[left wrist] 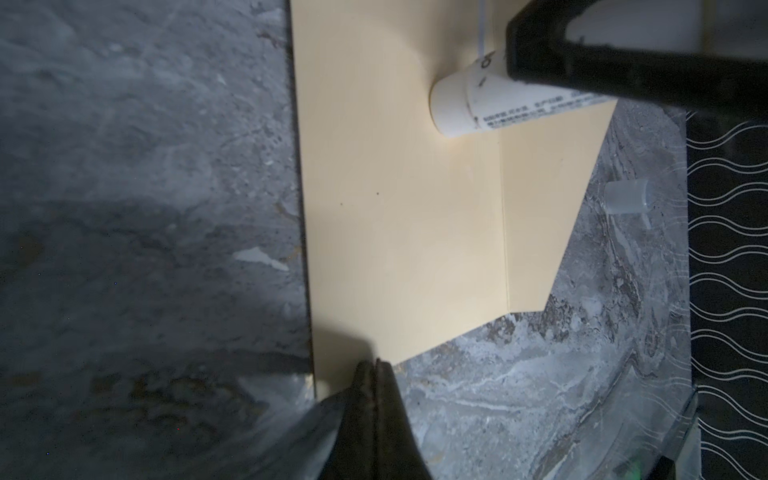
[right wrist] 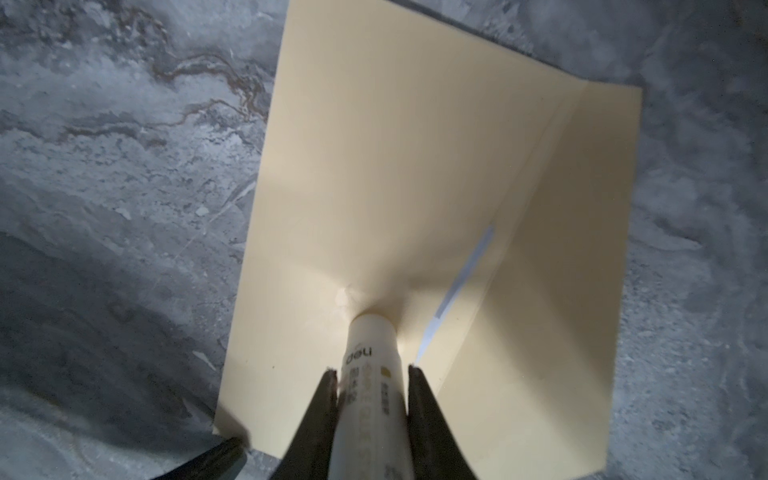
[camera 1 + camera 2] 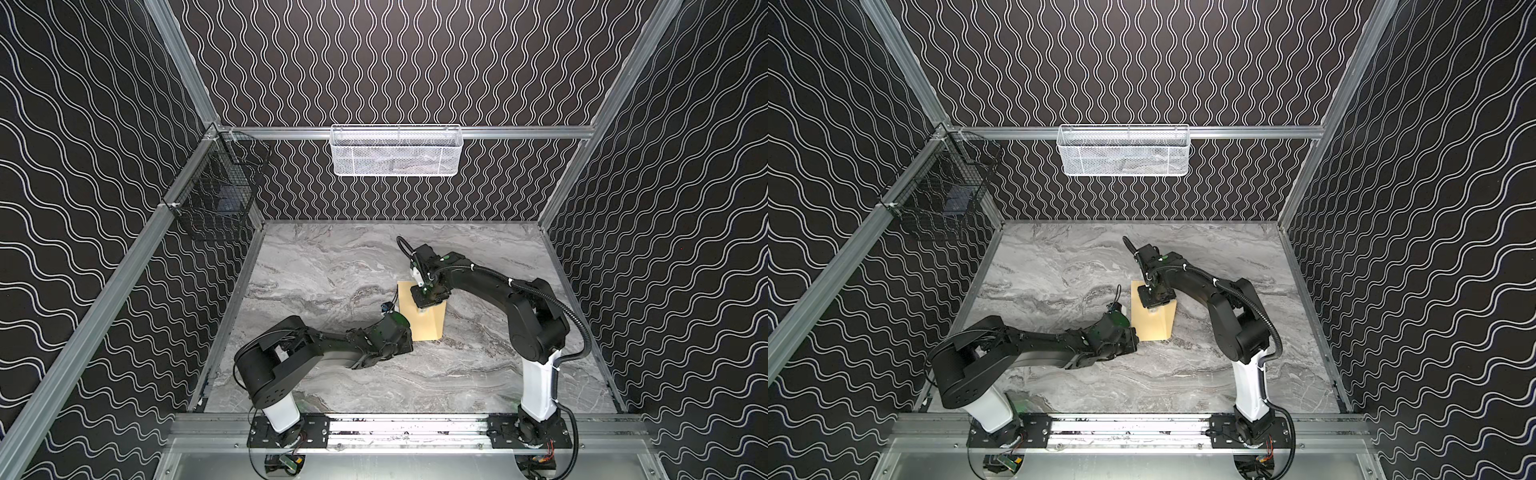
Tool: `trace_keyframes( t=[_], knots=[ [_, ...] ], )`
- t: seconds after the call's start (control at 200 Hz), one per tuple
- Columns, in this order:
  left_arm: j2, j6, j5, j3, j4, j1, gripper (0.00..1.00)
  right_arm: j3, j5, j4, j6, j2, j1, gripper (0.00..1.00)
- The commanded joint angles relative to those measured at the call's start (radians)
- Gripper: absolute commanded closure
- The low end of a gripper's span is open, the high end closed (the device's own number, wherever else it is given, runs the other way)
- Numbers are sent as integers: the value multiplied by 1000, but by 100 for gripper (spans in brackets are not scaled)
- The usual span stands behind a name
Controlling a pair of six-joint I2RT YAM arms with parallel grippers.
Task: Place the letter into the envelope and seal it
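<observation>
Envelope (image 2: 395,166) flat on marble worktop (image 2: 104,166), flap open | right gripper (image 2: 372,374) grasping white glue tube (image 2: 371,338), tip pressed on envelope | left gripper (image 1: 376,368) clenched at envelope corner

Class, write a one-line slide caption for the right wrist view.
Right claw presses a white glue stick onto the tan envelope, its flap open on the marble table.

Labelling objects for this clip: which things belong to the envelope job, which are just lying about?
In use: envelope; letter, sliver at its mouth; glue stick in right gripper; left gripper at envelope corner.
Idle: clear cap; white mesh basket; black wire basket.
</observation>
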Motion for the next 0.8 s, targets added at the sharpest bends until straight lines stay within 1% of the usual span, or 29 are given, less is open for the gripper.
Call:
trace_keyframes(
  t=[0.0, 0.015, 0.06, 0.105, 0.195, 0.24, 0.36, 0.47, 0.616, 0.796],
  knots=[
    [-52, -33, -15, -9, -13, 2, 100, -7, 23, -122, 18, 9, 3, 100],
    [-63, -39, -11, -11, -11, 2, 100, -7, 28, -120, 19, 8, 3, 100],
    [-99, -57, -1, -18, -5, 3, 94, -2, 36, -121, 23, 6, 3, 100],
    [-132, -82, 7, -28, 9, 4, 92, 1, 40, -124, 22, 8, 3, 100],
    [-171, -132, 34, -51, 80, 9, 91, 3, 51, -127, 24, 8, 3, 100],
    [-168, -147, 57, -51, 123, 15, 93, -2, 56, -126, 25, 8, 3, 100],
    [-103, -152, 97, -2, 162, 27, 100, -7, 63, -124, 30, 0, 0, 100],
    [-27, -165, 120, 17, 245, 51, 100, 3, 55, -125, 36, 1, 0, 100],
    [36, -140, 94, 65, 175, 61, 100, 0, 45, -119, 41, 7, 0, 100],
    [139, -180, 109, 68, 224, 70, 100, -6, 42, -114, 45, 7, 0, 100]
  ],
)
